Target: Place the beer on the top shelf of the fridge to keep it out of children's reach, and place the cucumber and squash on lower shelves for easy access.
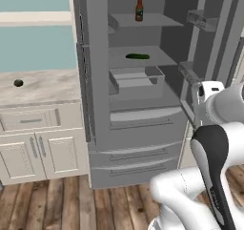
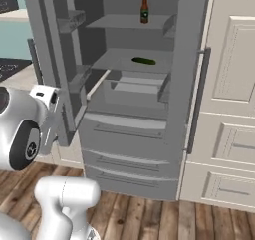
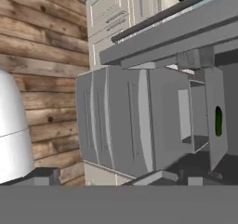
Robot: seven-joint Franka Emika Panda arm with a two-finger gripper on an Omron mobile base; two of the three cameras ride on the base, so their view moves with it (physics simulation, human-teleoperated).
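**Q:** Which spatial relation governs the coming move?

**A:** The small round dark olive squash [image 1: 18,83] rests on the pale marbled stone counter [image 1: 47,88], well to the left of the open tall grey fridge [image 1: 138,143]. The two-finger gripper [image 1: 198,110] hangs low at the fridge's right, so the squash lies far across to its left, the fridge front between them. Being a ball, the squash offers no long axis to align with.

**Q:** What is the claw's state?

**A:** Fingers spread wide, holding nothing.

**Q:** Where are the other items?

**A:** The brown glass beer [image 1: 139,7], narrow-necked and green-labelled, stands upright on the flat grey top shelf [image 1: 157,20]. The slender dark green cucumber [image 1: 137,57] lies on the shelf below, its long axis running left to right.

**Q:** Likely remaining step?

**A:** Presumably fetching the smooth, roll-prone squash.
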